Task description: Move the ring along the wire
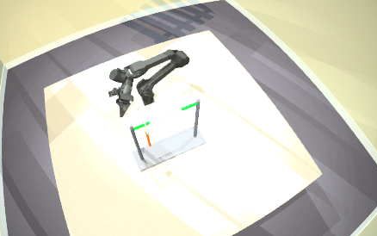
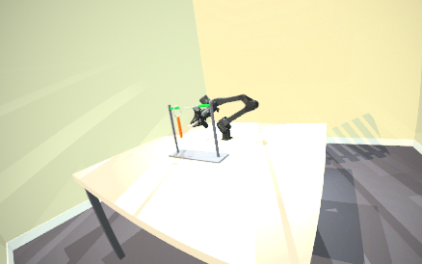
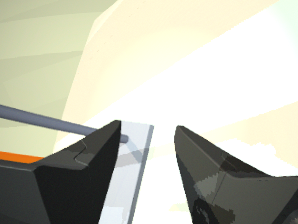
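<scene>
currently | posts: two | orange handle (image 1: 148, 139): one | hand (image 1: 123, 110): partly apart, gripping nothing

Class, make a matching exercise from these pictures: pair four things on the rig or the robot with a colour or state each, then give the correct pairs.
Things
1. handle
2. wire end by the near post
3. posts
4. gripper

Colour or state
A. dark grey, upright
B. orange, hanging down
C. partly closed, holding nothing, short of the handle
D. green

Pairs: 1-B, 2-D, 3-A, 4-C
</scene>
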